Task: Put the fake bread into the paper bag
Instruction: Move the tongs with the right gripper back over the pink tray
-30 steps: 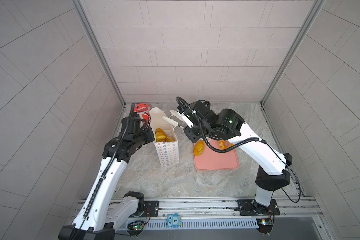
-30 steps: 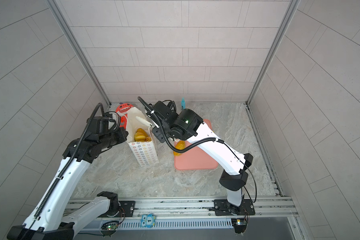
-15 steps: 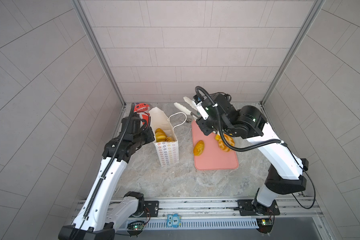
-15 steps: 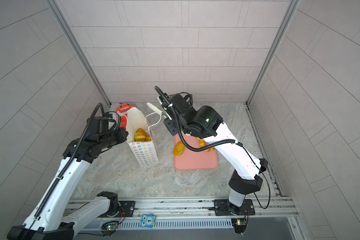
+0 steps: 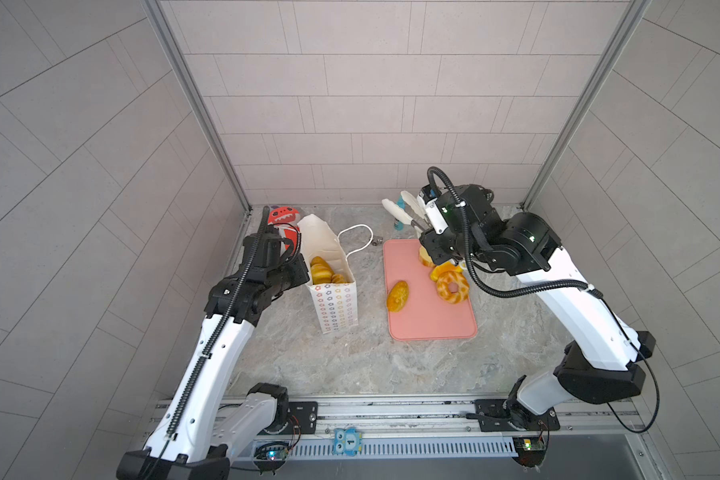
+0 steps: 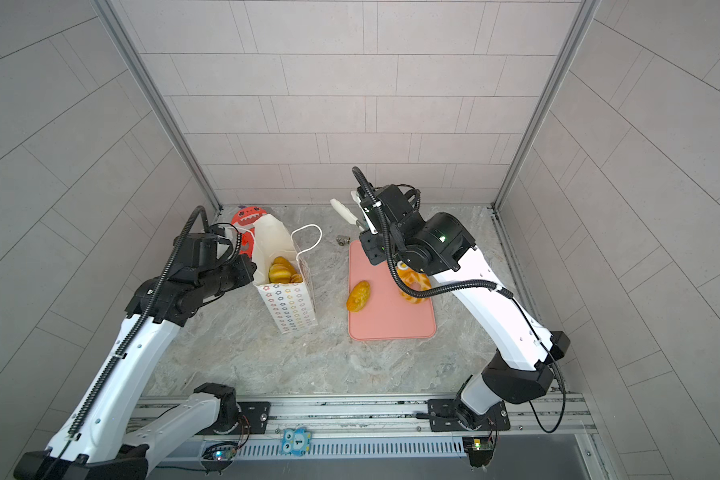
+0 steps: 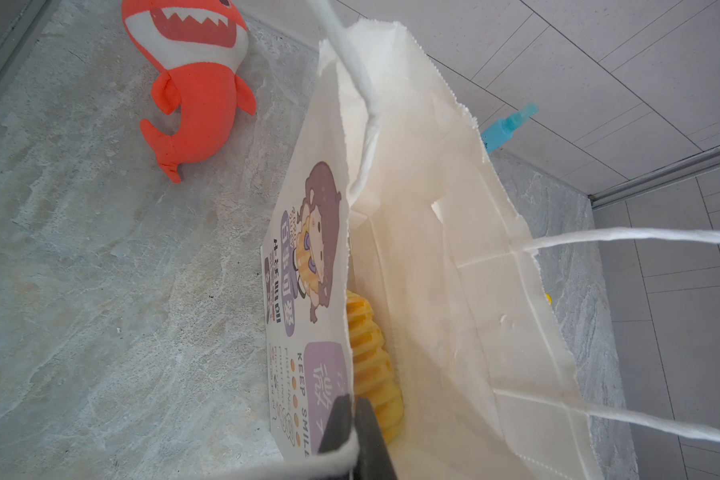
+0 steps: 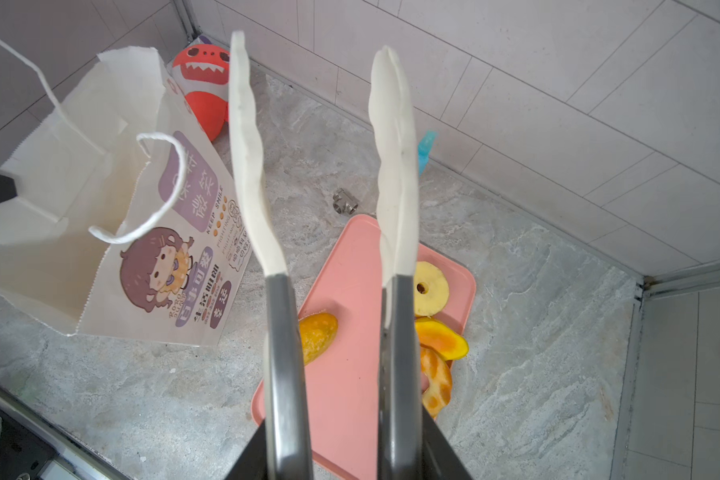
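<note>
The white paper bag [image 5: 334, 300] [image 6: 288, 304] stands upright and open, with golden fake bread [image 5: 321, 270] [image 7: 371, 353] inside. My left gripper [image 7: 353, 405] is shut on the bag's near wall at the rim, beside a cord handle. My right gripper [image 8: 344, 457] is shut on white-tipped tongs [image 8: 246, 137] [image 5: 404, 210]. The tong tips stand apart with nothing between them, raised over the far end of the pink tray [image 5: 429, 324]. On the tray lie an oval bun [image 5: 398, 296] [image 8: 317, 332], a braided ring [image 5: 452, 289] [image 8: 435, 384], a pale ring [image 8: 431, 289] and an orange wedge [image 8: 441, 341].
A red plush shark [image 5: 281, 216] [image 7: 192, 83] lies in the far left corner behind the bag. A small blue bottle [image 7: 510, 126] [image 8: 425, 149] stands by the back wall. A metal fitting [image 5: 377, 241] [image 8: 346, 202] lies between bag and tray. Walls close in on three sides.
My right arm has swung the open tongs away from above the bag, rightward and back, to over the tray's far end. The left gripper and the bag have stayed put.
</note>
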Controlling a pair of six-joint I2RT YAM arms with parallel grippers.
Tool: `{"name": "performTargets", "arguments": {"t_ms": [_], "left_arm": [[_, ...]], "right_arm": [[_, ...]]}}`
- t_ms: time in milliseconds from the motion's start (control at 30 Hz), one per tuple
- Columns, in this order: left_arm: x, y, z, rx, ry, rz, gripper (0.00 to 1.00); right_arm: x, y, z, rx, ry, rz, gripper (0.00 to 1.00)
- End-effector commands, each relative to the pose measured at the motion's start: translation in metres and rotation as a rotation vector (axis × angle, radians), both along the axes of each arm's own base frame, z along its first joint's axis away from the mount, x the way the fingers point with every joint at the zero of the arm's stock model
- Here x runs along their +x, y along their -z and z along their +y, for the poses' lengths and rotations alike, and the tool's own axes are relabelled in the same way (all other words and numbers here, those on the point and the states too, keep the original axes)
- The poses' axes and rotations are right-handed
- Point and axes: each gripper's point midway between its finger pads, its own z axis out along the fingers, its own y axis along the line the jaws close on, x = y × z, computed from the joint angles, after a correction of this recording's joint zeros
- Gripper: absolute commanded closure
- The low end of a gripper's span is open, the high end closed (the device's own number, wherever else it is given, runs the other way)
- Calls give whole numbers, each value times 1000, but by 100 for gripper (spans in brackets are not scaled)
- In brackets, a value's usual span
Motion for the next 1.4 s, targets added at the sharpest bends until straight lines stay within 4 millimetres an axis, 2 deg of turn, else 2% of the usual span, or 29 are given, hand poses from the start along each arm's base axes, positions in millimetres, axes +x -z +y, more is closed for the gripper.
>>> {"name": "performTargets", "arguments": {"t_ms": [0, 200, 333, 900, 1367], "left_arm": [[1, -4, 1, -2, 0, -13, 94], [1, -3, 0, -3, 2, -11, 94], [2, -3, 0, -5, 2, -10, 94], [3, -3, -1, -4, 4, -9, 94], [3, -1, 0, -3, 3, -6, 94]], "right_arm": [[-3, -15, -14, 106, 30, -28, 57], [-3, 10, -32, 141, 74, 33, 57], [-4, 27, -36, 150, 88, 71, 57], [-4, 107, -33, 157, 114, 227, 56], [-7, 160, -30, 138, 128, 320, 56]]}}
